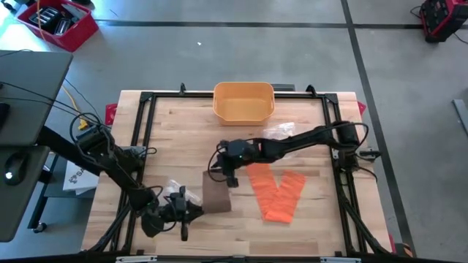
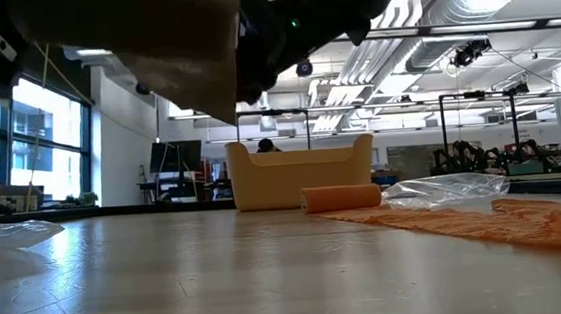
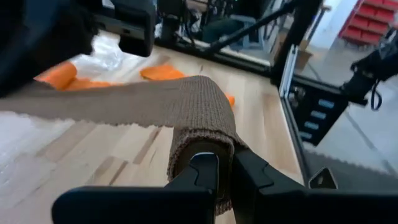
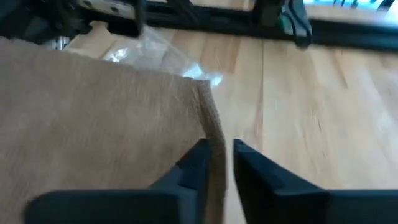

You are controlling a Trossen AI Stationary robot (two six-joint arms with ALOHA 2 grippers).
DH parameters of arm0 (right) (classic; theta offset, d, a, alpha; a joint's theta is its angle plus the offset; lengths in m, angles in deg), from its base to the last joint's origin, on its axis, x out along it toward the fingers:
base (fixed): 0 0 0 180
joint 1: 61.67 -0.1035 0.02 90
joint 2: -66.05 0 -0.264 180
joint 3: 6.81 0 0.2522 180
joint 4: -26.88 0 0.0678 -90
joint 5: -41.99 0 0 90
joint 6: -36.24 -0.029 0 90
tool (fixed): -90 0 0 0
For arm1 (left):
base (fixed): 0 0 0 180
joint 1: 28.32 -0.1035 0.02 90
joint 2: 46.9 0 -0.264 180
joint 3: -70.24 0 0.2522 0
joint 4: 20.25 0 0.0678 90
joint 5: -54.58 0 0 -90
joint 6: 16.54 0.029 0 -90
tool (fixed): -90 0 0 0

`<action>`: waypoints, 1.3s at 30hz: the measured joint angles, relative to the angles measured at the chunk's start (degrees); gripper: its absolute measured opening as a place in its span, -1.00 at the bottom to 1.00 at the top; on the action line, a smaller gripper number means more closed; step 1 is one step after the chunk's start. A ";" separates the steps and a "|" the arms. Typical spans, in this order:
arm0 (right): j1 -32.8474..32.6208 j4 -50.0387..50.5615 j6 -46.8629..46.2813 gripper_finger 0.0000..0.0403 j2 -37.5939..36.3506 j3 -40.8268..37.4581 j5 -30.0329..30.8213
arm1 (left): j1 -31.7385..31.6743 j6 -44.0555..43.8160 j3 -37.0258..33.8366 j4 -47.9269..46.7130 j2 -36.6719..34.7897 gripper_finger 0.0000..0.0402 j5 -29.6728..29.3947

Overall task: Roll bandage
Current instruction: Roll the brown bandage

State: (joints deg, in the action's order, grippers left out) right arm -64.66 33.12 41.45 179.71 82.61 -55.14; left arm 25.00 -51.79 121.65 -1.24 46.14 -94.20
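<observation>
Two grippers are on one brown bandage (image 1: 216,191), and it hangs off the worktop (image 1: 175,131) between them. Nearest the front edge, towards the front left corner, the left gripper (image 1: 191,212) is clamped tight: its wrist camera shows both dark fingers (image 3: 205,171) pinched on the rolled end of the bandage, the knitted cloth curling up and over them. A crumpled clear wrapper (image 1: 175,188) lies on the wood just beside that gripper. From the roll the brown strip runs up and back to the right gripper (image 1: 227,175), which sits near the middle of the worktop; its wrist view has the bandage's edge standing between two narrowly parted fingers (image 4: 198,163), though whether they truly pinch it I cannot tell. Just to the right of it, an orange bandage (image 1: 278,193) is laid out flat in a V, with its rolled end (image 2: 341,197) on the wood behind. Another clear plastic wrapper (image 1: 279,131) lies farther back. Against the back edge, at its centre, stands a yellow bin (image 1: 243,102).
</observation>
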 joint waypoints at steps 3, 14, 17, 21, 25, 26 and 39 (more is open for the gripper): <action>0.87 5.21 -0.31 -0.43 -0.63 0.00 -0.33 | 0.24 -0.25 0.00 0.53 0.00 -0.94 -1.85; 0.10 12.39 4.51 -0.24 -9.57 -5.49 3.23 | 0.33 1.71 0.02 5.07 0.00 -0.94 -4.79; -1.10 7.50 3.64 -0.24 -11.37 -11.73 2.40 | 0.55 1.49 0.02 6.18 0.05 -0.94 -4.48; -2.70 -6.08 -0.33 -0.24 -12.46 -18.58 2.81 | 1.14 2.58 0.02 9.36 1.38 -0.94 -4.02; -3.69 -10.81 -1.31 -0.24 -12.65 -19.97 2.36 | 1.19 2.60 0.02 14.16 3.24 -0.94 -2.48; -3.82 -11.18 -1.30 -0.24 -12.59 -19.72 2.38 | 1.19 2.96 0.03 15.66 3.84 -0.94 -1.71; -0.24 0.52 -1.86 -0.02 -15.27 -10.20 2.77 | 1.30 10.54 6.30 20.66 7.26 -0.94 -4.16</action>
State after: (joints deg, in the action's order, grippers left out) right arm -64.90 33.64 39.59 164.44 72.41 -52.37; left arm 26.30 -41.25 127.95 19.42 53.39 -98.36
